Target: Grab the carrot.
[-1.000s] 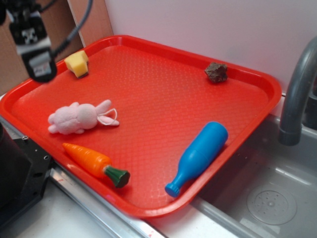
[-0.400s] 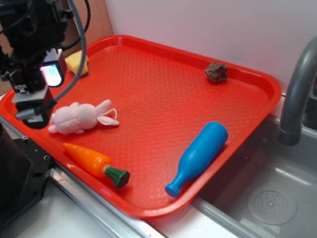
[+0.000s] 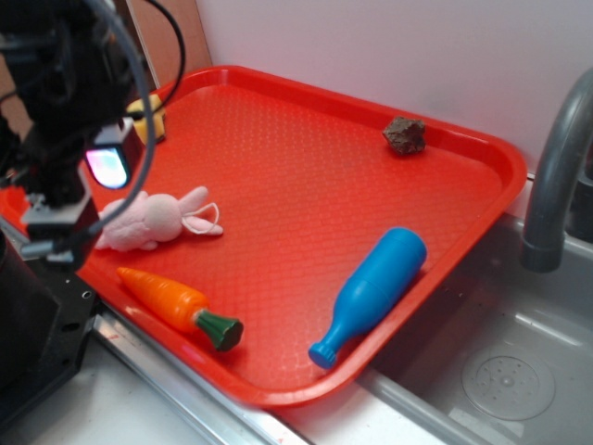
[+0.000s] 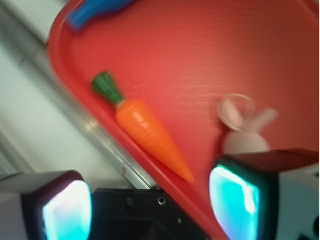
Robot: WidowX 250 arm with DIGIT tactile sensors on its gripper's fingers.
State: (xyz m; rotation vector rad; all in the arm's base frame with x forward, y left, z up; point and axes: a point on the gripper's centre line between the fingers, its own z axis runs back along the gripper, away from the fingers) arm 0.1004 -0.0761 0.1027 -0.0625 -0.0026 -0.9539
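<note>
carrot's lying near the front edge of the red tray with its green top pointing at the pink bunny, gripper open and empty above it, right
Not quite. The carrot does lie near the front edge of the red tray, and the gripper is open and empty. But the exterior view shows its green top pointing toward the blue bottle, away from the pink bunny; the orange tip is the end nearer the bunny.

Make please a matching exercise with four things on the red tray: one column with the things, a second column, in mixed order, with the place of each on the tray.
Things
1. carrot
2. blue bottle
3. pink plush rabbit
4. brown lump

Places
A. far side of the tray, near the wall
B. right side, next to the sink
C. along the near rim, green top pointing right
D. left side, just behind the carrot

Pairs: 1-C, 2-B, 3-D, 4-A
</note>
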